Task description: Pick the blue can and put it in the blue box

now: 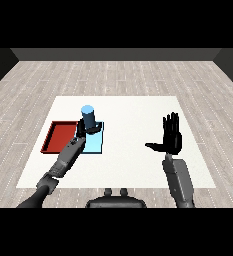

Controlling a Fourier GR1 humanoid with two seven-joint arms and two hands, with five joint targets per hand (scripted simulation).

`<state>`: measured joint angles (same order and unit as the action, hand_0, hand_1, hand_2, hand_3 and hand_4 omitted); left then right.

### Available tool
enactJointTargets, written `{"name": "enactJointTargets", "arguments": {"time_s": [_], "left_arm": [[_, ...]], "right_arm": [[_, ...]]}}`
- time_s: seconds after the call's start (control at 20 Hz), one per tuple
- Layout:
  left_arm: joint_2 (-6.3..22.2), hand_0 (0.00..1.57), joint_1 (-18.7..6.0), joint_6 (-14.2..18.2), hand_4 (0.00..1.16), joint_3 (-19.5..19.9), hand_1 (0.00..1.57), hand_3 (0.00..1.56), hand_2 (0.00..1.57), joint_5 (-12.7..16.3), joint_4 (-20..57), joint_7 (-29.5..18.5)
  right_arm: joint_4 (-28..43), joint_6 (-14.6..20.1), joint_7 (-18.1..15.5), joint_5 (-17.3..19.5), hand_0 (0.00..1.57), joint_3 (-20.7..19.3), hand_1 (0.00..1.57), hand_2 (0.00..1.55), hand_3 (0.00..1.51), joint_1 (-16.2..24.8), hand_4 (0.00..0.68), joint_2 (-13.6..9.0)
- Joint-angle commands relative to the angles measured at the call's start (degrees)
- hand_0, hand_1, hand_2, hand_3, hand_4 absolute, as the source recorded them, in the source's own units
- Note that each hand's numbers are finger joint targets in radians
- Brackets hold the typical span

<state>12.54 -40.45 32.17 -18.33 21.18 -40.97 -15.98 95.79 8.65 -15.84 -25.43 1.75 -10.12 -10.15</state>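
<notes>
Left of frame centre: blue can point(88, 117) upright over the light blue tray point(95, 144), grasped by the left hand point(82, 130), fingers curled round its lower part. Just left of that, touching it, red tray point(58, 136). Right of centre: right hand point(171, 136) raised above the white tabletop point(130, 112), released, fingers straight, thumb out sideways.

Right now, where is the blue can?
In the head view the blue can stands upright at the left, held by the left hand over the far end of the light blue tray, beside the red tray.
</notes>
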Motion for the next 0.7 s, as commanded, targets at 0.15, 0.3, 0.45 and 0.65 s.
{"name": "enactJointTargets", "arguments": {"time_s": [0.15, 0.3, 0.45, 0.65], "left_arm": [[2.1, 1.57, -6.5, -4.5, 1.10, 4.0, 1.57, 1.49, 1.57, -1.5, 20.2, 1.3], [-0.5, 1.57, -7.9, -1.9, 1.02, 3.6, 1.57, 1.44, 1.57, -2.6, 26.7, 4.4], [-1.0, 1.57, -8.3, -2.2, 0.99, 5.1, 1.57, 1.35, 1.51, -2.2, 32.0, 5.2], [-1.1, 1.23, -6.6, -2.3, 0.93, 3.7, 1.23, 1.11, 1.14, -4.0, 37.6, 9.2]], "right_arm": [[-2.9, 0.1, 1.0, -0.5, 0.00, -2.7, 0.00, 0.00, 0.00, -1.6, 0.000, -0.7], [-7.0, -0.7, 2.7, -2.3, 0.00, -4.1, 0.00, 0.00, 0.00, -5.3, 0.000, -1.1], [-9.4, 0.6, -0.2, 0.7, 0.00, -2.4, 0.00, 0.00, 0.00, -6.6, 0.000, 1.0], [-11.2, -1.5, -0.9, -0.2, 0.00, -3.6, 0.00, 0.00, 0.00, -5.9, 0.000, -0.1]]}}
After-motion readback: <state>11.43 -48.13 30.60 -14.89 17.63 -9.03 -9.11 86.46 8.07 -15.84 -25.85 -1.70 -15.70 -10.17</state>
